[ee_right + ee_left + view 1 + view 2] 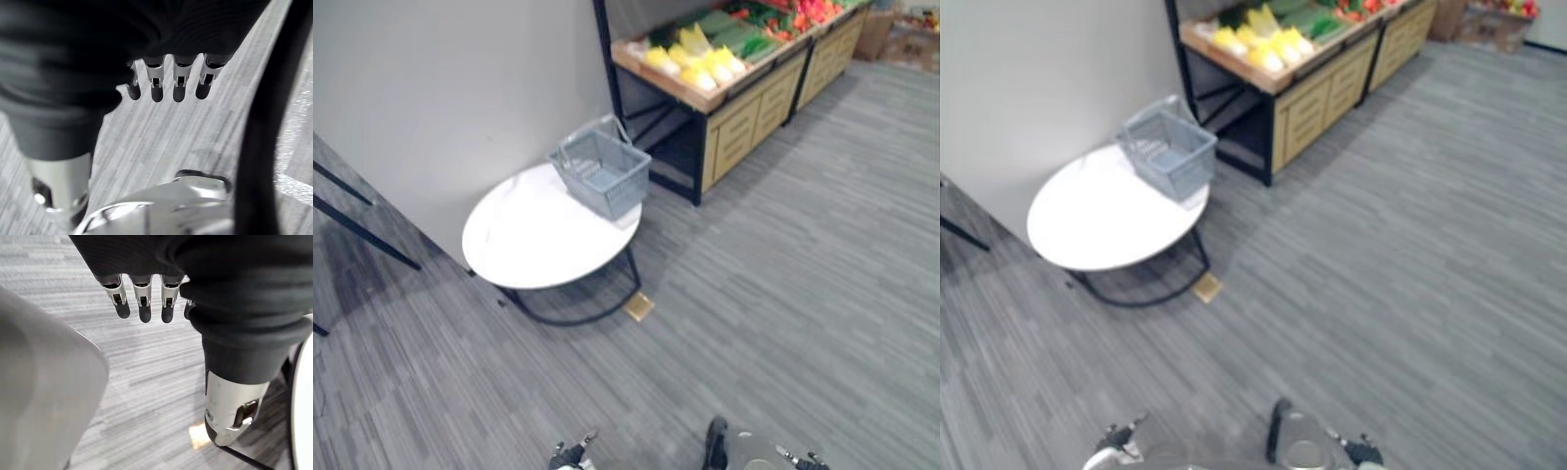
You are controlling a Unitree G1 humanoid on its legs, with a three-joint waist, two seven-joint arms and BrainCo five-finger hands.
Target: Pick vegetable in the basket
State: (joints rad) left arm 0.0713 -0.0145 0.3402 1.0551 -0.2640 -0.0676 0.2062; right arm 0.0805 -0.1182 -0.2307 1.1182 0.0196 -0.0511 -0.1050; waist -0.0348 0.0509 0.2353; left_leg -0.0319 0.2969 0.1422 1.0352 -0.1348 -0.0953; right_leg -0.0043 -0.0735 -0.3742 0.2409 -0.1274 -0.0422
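The robot's left hand (143, 298) hangs at its side over the grey striped carpet (783, 294). Its fingers point loosely forward, relaxed and apart from the thumb, with nothing in them.

Further off, against the pale wall, stands a white oval table on a black metal frame (538, 240). On the floor just beside the frame lies a small tan square (639, 306). A grey plastic shopping basket with a raised handle (617, 191) sits on the table's far right edge, slightly overhanging it, the nearest thing to the produce stand.

Right of that is a long wooden produce stand with drawer fronts (744, 113), running away towards the far corner. The vegetables are all up there, well apart from the basket: yellow vegetables (695, 61) at the near end, green vegetables (724, 29) behind them and red vegetables (808, 12) further along. A brown cardboard box (876, 34) sits beyond the stand's far end.

The right hand (156, 81) hangs the same way, fingers straight and slack above the carpet, grasping nothing.
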